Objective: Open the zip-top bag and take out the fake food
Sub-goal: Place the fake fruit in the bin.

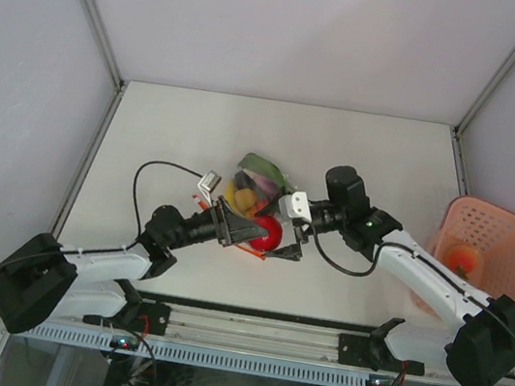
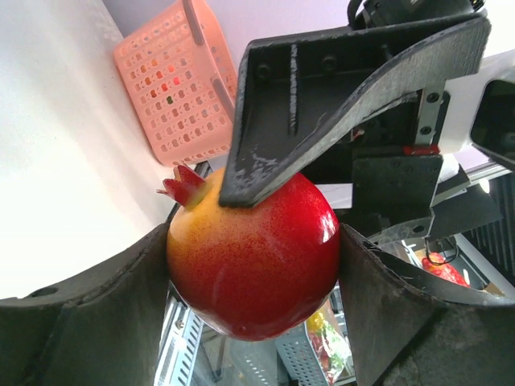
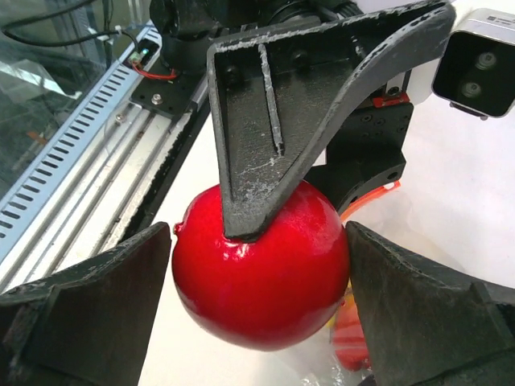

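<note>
The fake food's red round piece point(image 1: 269, 234), a toy pomegranate, hangs well above the table between both grippers. My left gripper point(image 1: 247, 231) is shut on it; in the left wrist view the fruit point(image 2: 253, 273) touches both fingers of that gripper point(image 2: 253, 241). My right gripper point(image 1: 290, 247) stands open around the same fruit point(image 3: 257, 289). In the right wrist view, the right gripper point(image 3: 257, 233) shows a gap at its left finger point(image 3: 121, 281). The zip-top bag point(image 1: 258, 178) lies behind, with yellow, purple and green pieces inside and its red-orange zip strip point(image 3: 374, 193) beside the fruit.
A pink perforated basket point(image 1: 501, 232) stands at the right edge of the table with an orange piece point(image 1: 464, 257) in it. The same basket point(image 2: 173, 80) shows in the left wrist view. The metal rail point(image 1: 255, 335) runs along the near edge.
</note>
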`<action>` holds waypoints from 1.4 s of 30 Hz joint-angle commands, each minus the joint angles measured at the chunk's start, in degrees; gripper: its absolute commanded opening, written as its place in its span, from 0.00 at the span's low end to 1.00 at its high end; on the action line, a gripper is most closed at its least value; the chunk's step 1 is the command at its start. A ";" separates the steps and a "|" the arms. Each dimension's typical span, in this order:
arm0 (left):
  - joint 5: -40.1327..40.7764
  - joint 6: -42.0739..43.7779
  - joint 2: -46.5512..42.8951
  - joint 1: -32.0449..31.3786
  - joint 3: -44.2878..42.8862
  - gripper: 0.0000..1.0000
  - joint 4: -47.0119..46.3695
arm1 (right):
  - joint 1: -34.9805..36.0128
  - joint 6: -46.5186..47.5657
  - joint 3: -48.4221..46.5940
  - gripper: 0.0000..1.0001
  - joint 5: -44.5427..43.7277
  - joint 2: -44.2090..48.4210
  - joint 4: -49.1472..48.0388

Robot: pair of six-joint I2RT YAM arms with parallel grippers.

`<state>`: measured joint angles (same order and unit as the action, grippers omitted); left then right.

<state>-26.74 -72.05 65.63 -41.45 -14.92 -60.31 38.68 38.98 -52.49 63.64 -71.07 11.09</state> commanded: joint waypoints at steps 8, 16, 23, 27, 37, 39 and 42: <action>0.12 -1.95 0.90 -0.43 -1.96 0.26 -7.84 | 2.81 1.46 -0.01 0.62 -5.98 -0.58 -1.41; 1.11 -0.47 -0.55 -0.38 -1.64 0.70 -5.70 | 1.14 1.40 -0.59 0.30 0.98 0.87 0.68; 2.57 3.58 -5.92 -0.38 -1.21 1.00 2.82 | -1.87 -0.34 -1.70 0.19 5.13 2.16 2.95; 4.32 7.54 -12.00 0.08 -0.67 1.00 10.37 | -4.44 4.39 -3.10 0.16 7.38 3.66 8.94; 11.50 27.44 -33.54 2.54 -7.54 1.00 46.26 | -12.82 6.22 -3.57 0.13 9.73 11.16 14.60; 13.08 31.89 -34.63 3.19 -10.93 1.00 55.59 | -14.64 4.73 -3.94 0.13 9.71 12.64 15.16; 14.27 39.00 -33.58 4.75 -16.76 1.00 65.91 | -17.94 2.55 -5.62 0.13 8.89 14.54 16.92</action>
<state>-15.79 -46.04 31.66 -38.52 -22.70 -12.75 23.77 43.97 -54.04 71.09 -59.24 26.04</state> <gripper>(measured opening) 0.998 0.738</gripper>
